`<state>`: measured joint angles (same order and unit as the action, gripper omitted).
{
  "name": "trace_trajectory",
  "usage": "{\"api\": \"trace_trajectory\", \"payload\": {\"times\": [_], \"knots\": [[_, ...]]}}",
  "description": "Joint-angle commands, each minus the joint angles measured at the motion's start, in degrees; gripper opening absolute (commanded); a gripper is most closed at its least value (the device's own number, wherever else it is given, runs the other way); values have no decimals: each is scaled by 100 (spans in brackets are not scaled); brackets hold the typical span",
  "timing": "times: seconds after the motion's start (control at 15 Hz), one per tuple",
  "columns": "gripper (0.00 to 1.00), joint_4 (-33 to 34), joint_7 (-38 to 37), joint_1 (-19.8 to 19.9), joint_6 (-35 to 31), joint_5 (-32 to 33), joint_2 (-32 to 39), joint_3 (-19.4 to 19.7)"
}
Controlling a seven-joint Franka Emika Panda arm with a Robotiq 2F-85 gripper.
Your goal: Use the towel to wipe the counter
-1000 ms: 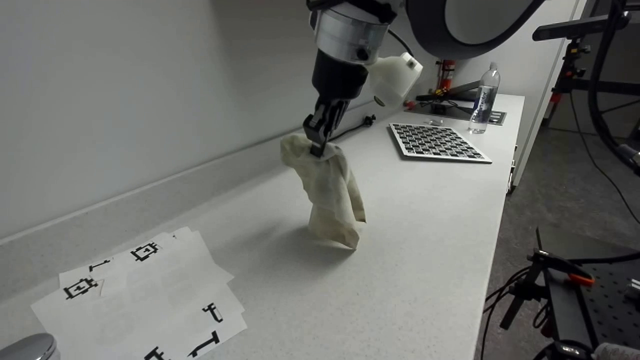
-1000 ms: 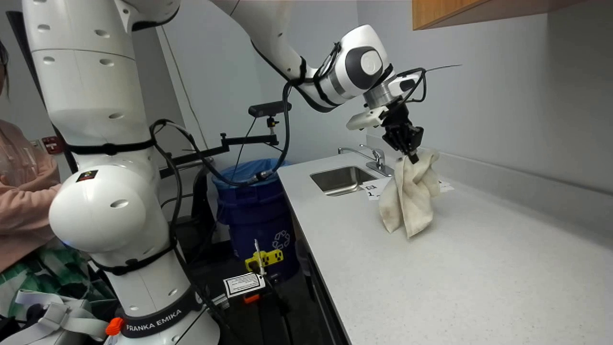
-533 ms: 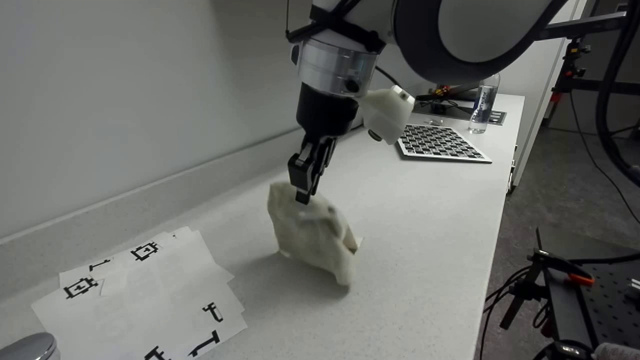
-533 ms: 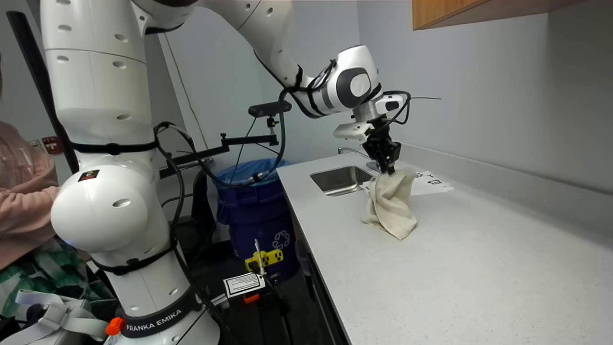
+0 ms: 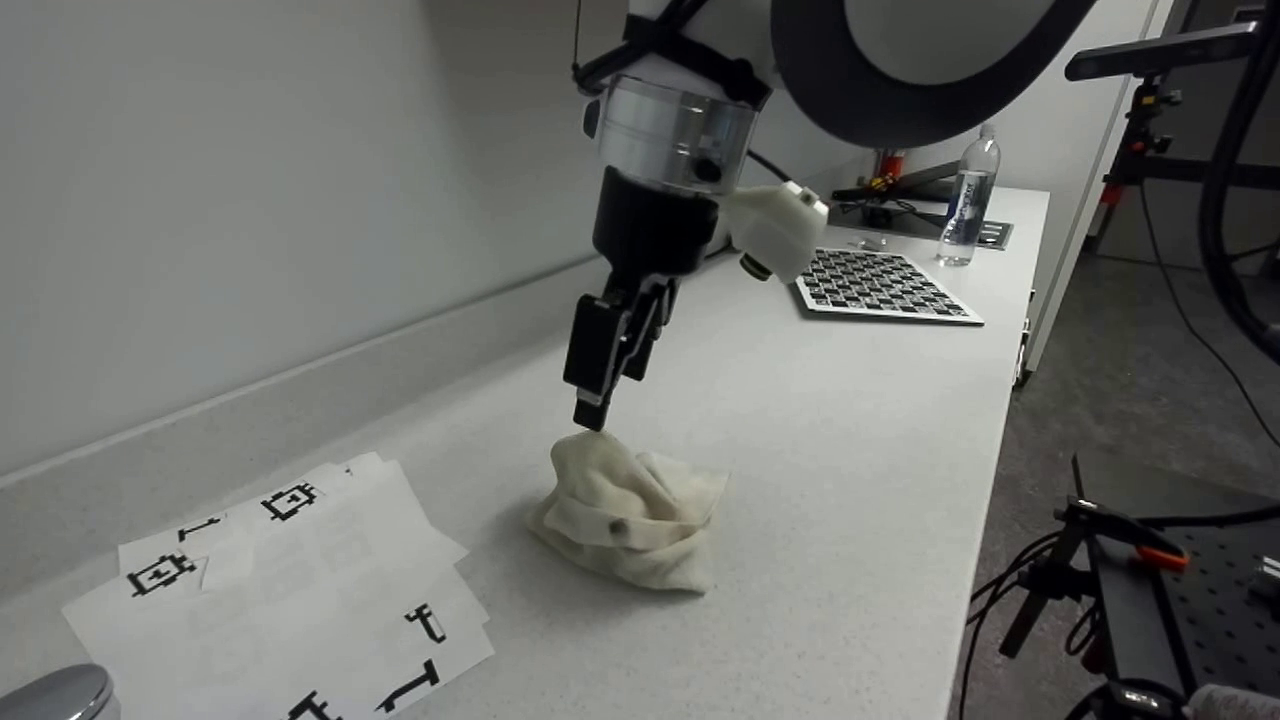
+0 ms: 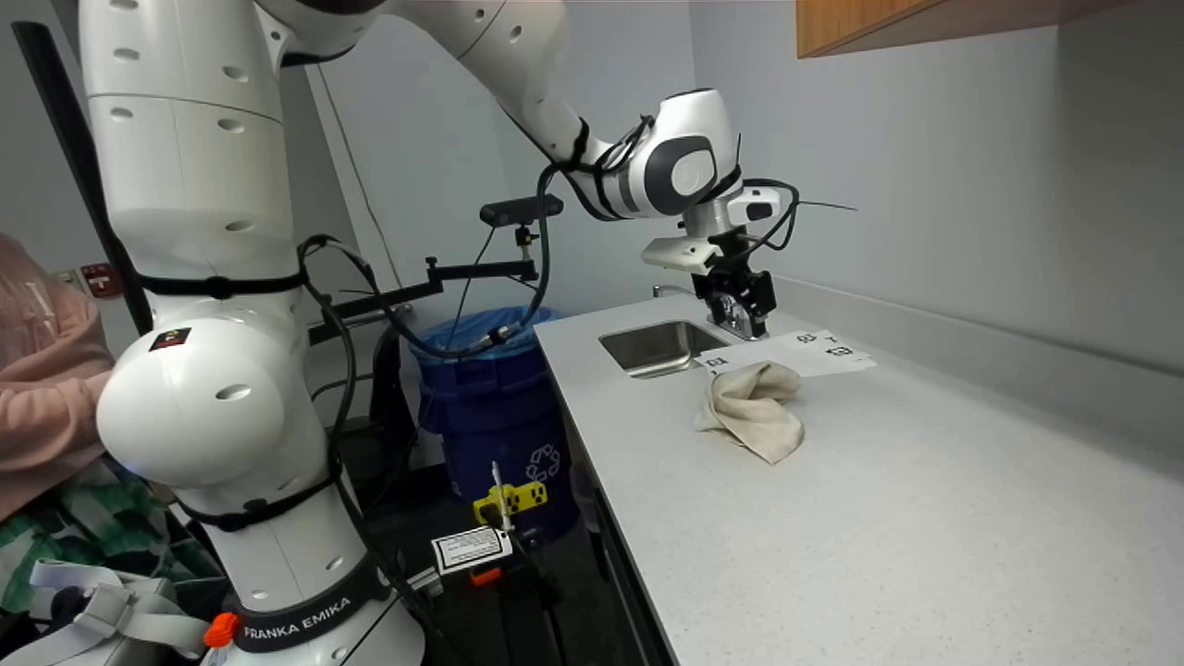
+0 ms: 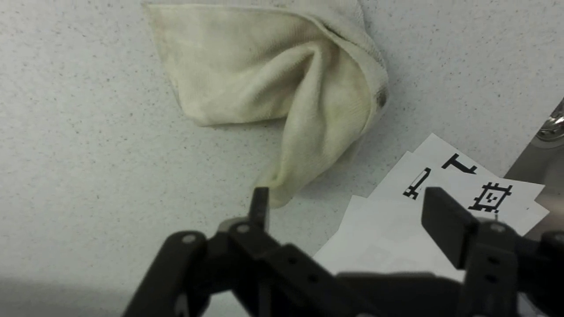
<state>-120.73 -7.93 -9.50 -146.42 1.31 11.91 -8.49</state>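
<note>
Pincer (image 7: 348, 200): in the wrist view we see its jaws wide apart, clamped on nothing.
Towel (image 7: 282, 83): in that wrist view we find it lying crumpled on the worktop (image 7: 110, 189), its narrow end reaching toward one jaw.
Printed sheets (image 5: 290, 590): in an exterior view we see the towel near them, not touching, with the pincer just above its peak.
Wiping: we judge the towel set down and let go; nothing visible tells us whether any strokes across the worktop are done. If none are, we expect a fresh grip and a drag; if they are, we think only backing away is left.
Sink (image 6: 659, 347): in an exterior view we find the towel lying near it, with a clear gap between towel and pincer.
Towel height: half a second earlier we see it standing taller, its top at the jaws; now it slumps into a low heap, the jaws spread wider, and the pincer hangs in nearly the same place.
</note>
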Motion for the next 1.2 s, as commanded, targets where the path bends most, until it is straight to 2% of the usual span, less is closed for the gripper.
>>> {"api": "trace_trajectory", "payload": {"times": [0.0, 0.67, 1.13], "knots": [[100, -298, 217, 95, -136, -391, -166, -24], [100, -1053, 245, 250, -709, -479, -37, 141], [100, -861, 368, 404, -698, -508, 310, 191]]}}
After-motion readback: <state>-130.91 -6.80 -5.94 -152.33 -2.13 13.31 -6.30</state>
